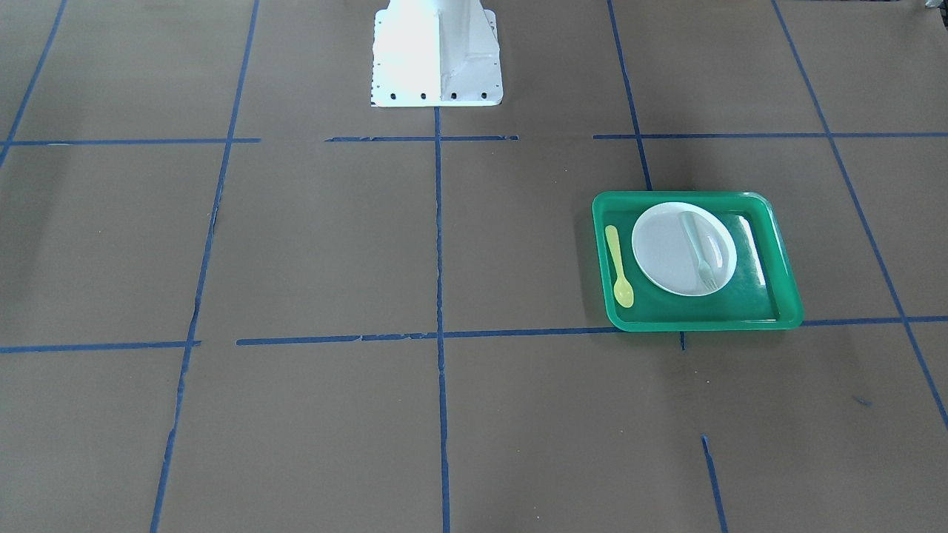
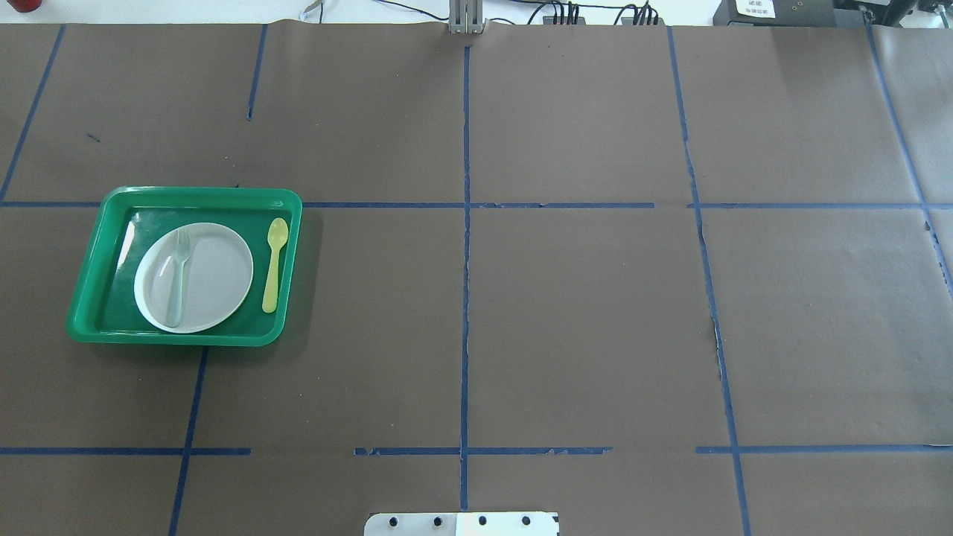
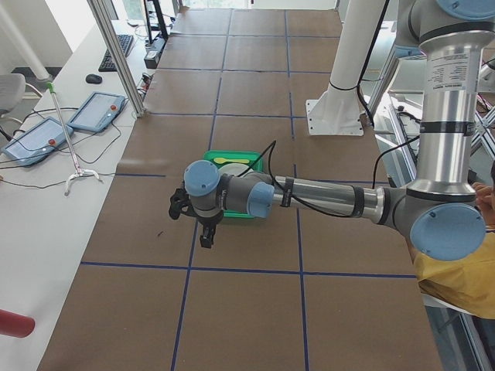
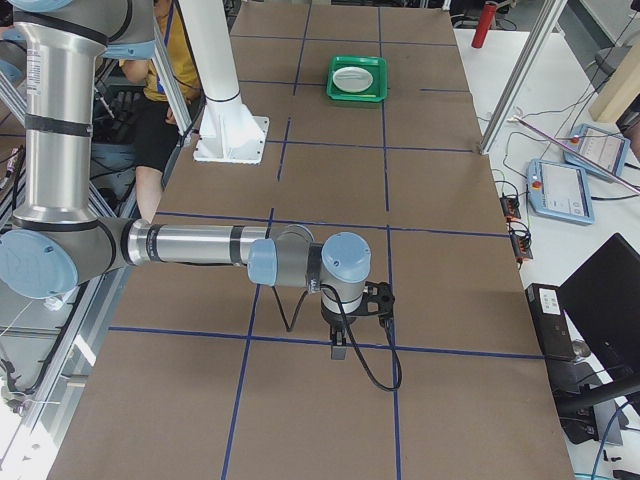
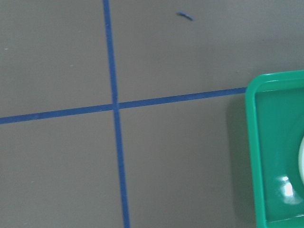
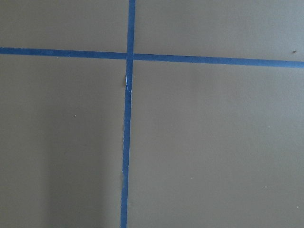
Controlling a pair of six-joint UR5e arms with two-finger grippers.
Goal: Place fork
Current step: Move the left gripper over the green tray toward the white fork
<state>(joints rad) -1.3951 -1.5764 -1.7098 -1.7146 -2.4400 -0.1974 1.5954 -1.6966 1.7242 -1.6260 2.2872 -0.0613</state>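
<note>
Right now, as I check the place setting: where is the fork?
In the overhead view the fork lies on the white plate, left of its centre, inside the green tray at the view's left; the yellow spoon lies right of the plate.

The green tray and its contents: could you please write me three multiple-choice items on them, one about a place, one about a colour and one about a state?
1. Where does the fork lie?
A. on the white plate
B. in a cup
C. on a napkin

2. What colour is the spoon in the green tray?
A. red
B. black
C. yellow

3. How is the fork?
A. standing upright
B. lying flat, nothing gripping it
C. snapped in two

Answers:
1 A: the overhead view shows it lying across the plate.
2 C: it shows yellow against the tray's green floor.
3 B: it rests whole and flat on the plate, with nothing on it.
</note>
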